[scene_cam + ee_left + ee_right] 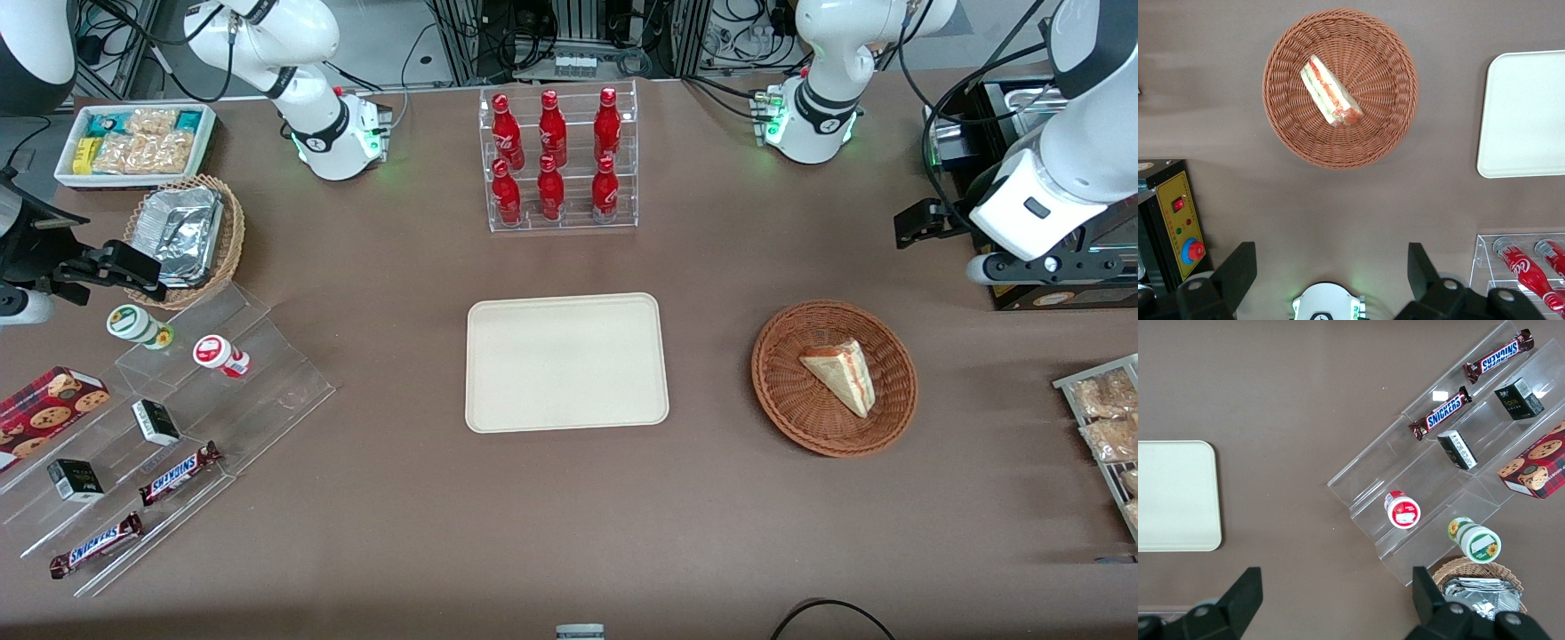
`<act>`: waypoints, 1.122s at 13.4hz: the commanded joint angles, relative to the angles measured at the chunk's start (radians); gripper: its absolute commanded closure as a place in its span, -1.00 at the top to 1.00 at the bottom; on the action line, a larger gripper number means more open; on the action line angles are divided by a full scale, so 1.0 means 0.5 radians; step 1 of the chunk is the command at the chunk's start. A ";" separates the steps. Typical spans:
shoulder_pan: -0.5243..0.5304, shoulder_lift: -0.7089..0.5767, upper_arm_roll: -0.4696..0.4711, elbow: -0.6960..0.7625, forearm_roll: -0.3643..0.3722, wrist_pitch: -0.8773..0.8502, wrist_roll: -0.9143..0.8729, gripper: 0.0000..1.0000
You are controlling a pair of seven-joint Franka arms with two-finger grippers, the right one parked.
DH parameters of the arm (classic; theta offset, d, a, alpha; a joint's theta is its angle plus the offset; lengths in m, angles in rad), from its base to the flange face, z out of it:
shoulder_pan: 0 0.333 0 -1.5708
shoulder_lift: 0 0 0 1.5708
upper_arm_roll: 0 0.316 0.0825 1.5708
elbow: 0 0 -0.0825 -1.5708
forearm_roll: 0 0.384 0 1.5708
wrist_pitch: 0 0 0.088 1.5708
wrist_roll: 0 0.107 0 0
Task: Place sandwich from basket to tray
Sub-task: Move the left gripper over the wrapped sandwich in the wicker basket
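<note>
**Sandwich waiting in the basket, gripper released and well clear**

I start with the tray (pixel 566 362): flat, cream, low-rimmed, bare on top, lying at the middle of the table nearer the front camera than the rack of red bottles (pixel 557 160). It gives me a wide, forgiving place to set something down.

Next the basket (pixel 782 391), a shallow round reddish-brown wicker bowl beside the tray, toward my working arm's end of the table and apart from the tray's rim. Its walls are low, so I judge a straight descent from above will clear them.

My gripper (pixel 1331 270) hangs high above the table, farther from the front camera than the basket. In the wrist view both fingers (pixel 1238 270) stand wide apart with nothing between them.

Smallest is the sandwich (pixel 841 374), a pale triangular wedge propped on edge in the basket's middle, its striped red, green and yellow cut edge showing. I expect it to be light and soft, with a slick clear wrap, so a hard squeeze would crush the bread and a light one could let it slide. I would take it across the two broad bread faces near the thick end, where there is most body, closing gently. The thin tip looks too floppy to hold.
</note>
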 commanded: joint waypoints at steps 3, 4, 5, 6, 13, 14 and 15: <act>0.010 -0.019 -0.006 -0.045 -0.010 0.067 0.036 1.00; 0.010 -0.016 -0.006 -0.063 -0.010 0.091 0.036 1.00; 0.013 -0.022 -0.006 -0.121 -0.007 0.146 0.039 1.00; 0.013 -0.028 -0.006 -0.164 -0.004 0.204 0.039 1.00; 0.016 -0.035 -0.003 -0.603 -0.004 0.652 0.039 1.00; 0.016 -0.038 -0.003 -0.686 -0.004 0.738 0.039 1.00; 0.016 -0.044 -0.003 -0.774 -0.004 0.827 0.039 1.00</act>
